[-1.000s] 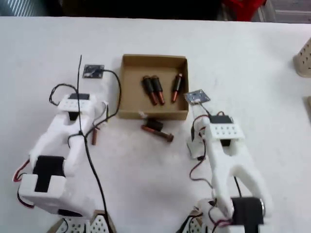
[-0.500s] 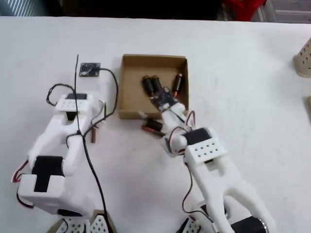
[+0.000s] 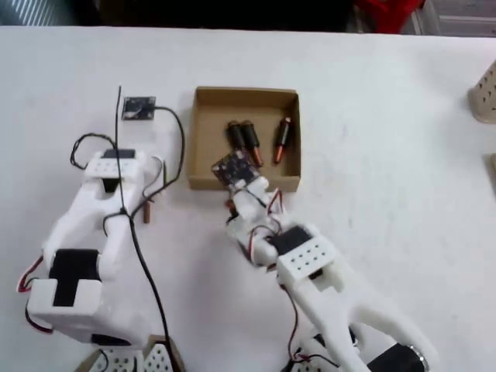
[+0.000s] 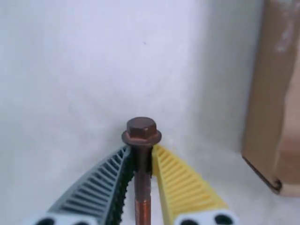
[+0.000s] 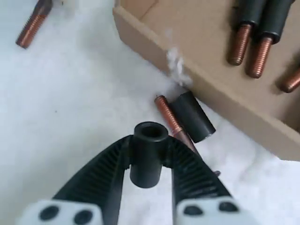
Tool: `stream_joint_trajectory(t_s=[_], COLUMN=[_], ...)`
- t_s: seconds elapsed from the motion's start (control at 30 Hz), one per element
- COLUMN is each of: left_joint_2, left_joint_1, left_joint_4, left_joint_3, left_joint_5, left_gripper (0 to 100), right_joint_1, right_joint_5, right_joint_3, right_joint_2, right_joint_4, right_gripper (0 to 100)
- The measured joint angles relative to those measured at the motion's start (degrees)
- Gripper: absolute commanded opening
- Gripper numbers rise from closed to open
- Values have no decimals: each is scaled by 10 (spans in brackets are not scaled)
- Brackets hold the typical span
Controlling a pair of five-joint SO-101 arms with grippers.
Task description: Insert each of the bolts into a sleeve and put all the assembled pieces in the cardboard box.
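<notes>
**Two-arm bolt-and-sleeve assembly, with every position given relative to the cardboard box.**

The cardboard box [image 3: 205,147] sits open on the white table [image 3: 387,116]. It contains three assembled pieces: a pair [image 3: 244,142] lying side by side near the middle and a single one [image 3: 283,141] against one side wall.

The left arm [image 3: 101,201] stands off the box's other side wall, opposite the single piece. Its left gripper [image 4: 140,152] is closed on a held bolt [image 4: 141,133], with the grey and yellow fingers [image 4: 176,180] pinching the copper shank just under the flanged hex head. In the high view this held bolt [image 3: 146,211] lies a little outside the box, beside its front corner. A corner of the box [image 4: 276,93] shows in the left wrist view.

The right arm [image 3: 306,263] extends to the box's front wall. Its right gripper [image 5: 149,144] clamps a held sleeve [image 5: 148,164], a black tube standing upright between the black fingers [image 5: 112,161] with its bore facing the camera.

Beyond it, a loose bolt [image 5: 171,122] and a loose sleeve [image 5: 193,116] lie on the table. They touch each other and sit just outside the front wall [image 5: 220,101].

The pair [image 5: 258,33] is visible inside the box, each piece showing a copper tip protruding from its black sleeve.
</notes>
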Motion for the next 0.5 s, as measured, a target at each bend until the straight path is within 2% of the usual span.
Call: stream_joint_trajectory(t_s=[0.07, 0.13, 0.37, 0.5], left_joint_2=[0, 0, 0, 0], left_joint_1=[0, 0, 0, 0], left_joint_4=[-4, -4, -4, -4], left_joint_3=[0, 0, 0, 0], left_joint_5=[0, 0, 0, 0], left_gripper=[22, 22, 22, 22], right_joint_1=[-2, -4, -4, -4], right_joint_5=[-65, -98, -114, -114], right_joint_3=[36, 70, 169, 209], right_joint_2=[0, 0, 0, 0], right_joint_4=[-80, -166, -437, -552], right_gripper=[16, 16, 16, 16])
